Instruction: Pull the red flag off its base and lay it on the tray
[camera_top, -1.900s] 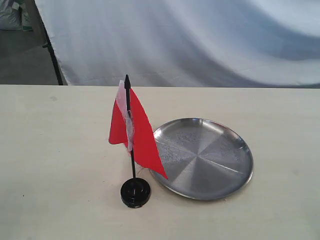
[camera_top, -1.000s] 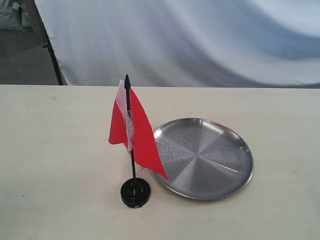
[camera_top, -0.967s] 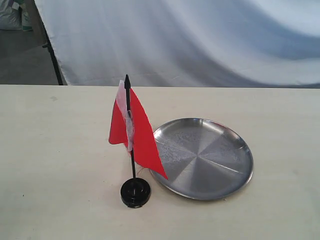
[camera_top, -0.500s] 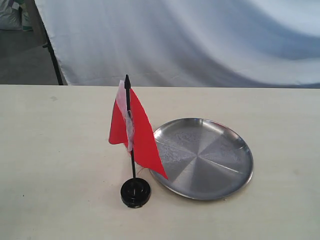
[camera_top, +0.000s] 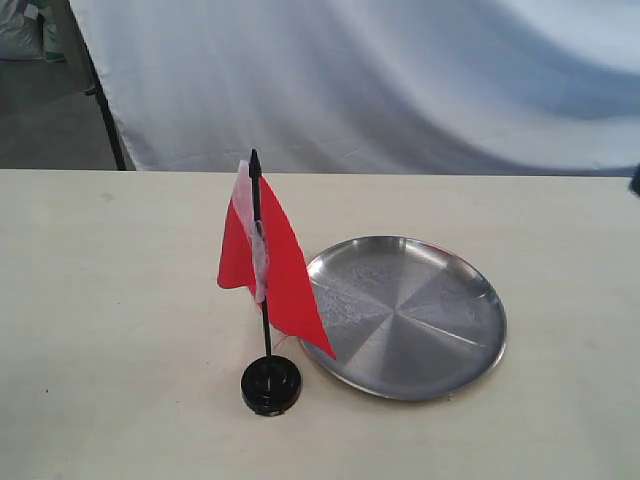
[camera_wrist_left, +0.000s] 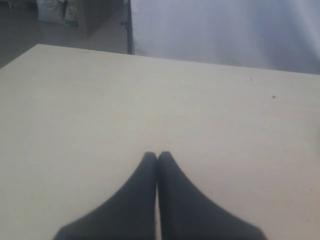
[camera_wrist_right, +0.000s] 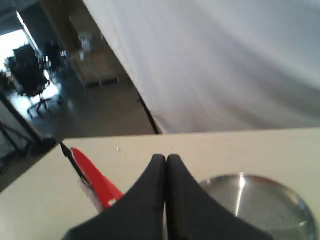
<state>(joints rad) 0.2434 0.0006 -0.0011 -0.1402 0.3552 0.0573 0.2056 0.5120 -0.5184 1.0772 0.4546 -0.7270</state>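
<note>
The left hand (camera_wrist_left: 157, 156) has its two dark fingers pressed together tip to tip with nothing between them, and it hangs over bare pale worktop (camera_wrist_left: 100, 110); its wrist view takes in only that surface and, past the far edge, a hanging white cloth (camera_wrist_left: 225, 30) and grey floor with sacks. The right hand (camera_wrist_right: 165, 158) is likewise closed on nothing, its fingers meeting in a thin seam. Its wrist view reaches further: beyond the fingers it shows the red flag (camera_wrist_right: 95, 181) with its black pointed pole tip, and part of the shiny tray (camera_wrist_right: 280, 202), while the foot of the pole is hidden behind the fingers. That view is blurred, so finer detail is lost. Only the exterior view gives the whole arrangement. There the flag stands upright with its thin black pole set in the centre of the base (camera_top: 270, 386), a small round black disc resting on the worktop just beside the tray's near left rim. The red cloth, with a whitish strip along the pole, hangs down toward the tray, and its lower corner overlaps the rim in that view; whether it touches the metal cannot be told. The tray lies flat with its bowl bare. Neither hand shows clearly in the exterior view — only a small dark sliver (camera_top: 635, 180) at its right edge, too little to identify — so how far each hand is from the flag cannot be told.
</note>
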